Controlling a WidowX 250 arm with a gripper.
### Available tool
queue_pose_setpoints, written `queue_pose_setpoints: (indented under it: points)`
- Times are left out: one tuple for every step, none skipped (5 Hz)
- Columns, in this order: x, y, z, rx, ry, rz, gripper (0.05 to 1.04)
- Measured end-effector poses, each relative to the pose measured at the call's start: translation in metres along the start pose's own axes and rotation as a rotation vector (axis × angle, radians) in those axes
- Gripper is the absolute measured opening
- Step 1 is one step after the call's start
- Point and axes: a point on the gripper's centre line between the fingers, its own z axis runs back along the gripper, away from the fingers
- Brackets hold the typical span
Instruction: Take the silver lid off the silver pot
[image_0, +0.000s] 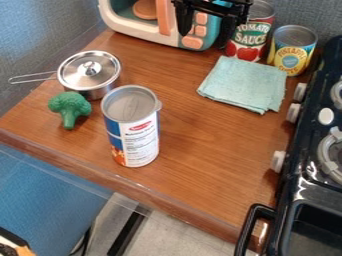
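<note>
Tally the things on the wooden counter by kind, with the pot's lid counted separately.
Silver pot: 1
Silver lid: 1
Cans: 3 (red-labelled can, yellow-labelled can, tall blue-and-white can)
Toy broccoli: 1
Folded cloth: 1
Toy oven: 1
Total: 8

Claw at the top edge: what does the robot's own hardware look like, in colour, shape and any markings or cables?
The claw is black, with a wide, angular crosswise body and two dark fingers, the left one in the picture narrowing to its tip. I can't make out markings or cables.
</note>
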Motion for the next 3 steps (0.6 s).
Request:
queue_pose_setpoints:
  points:
    - [-0.005,-0.002,-0.013,-0.004,0.039,-0.002,0.999]
    - [-0.014,0.014,-0.024,-0.028,0.071,0.039,0.999]
    - [-0.024,0.045,-0.021,-0.022,0.060,0.087,0.999]
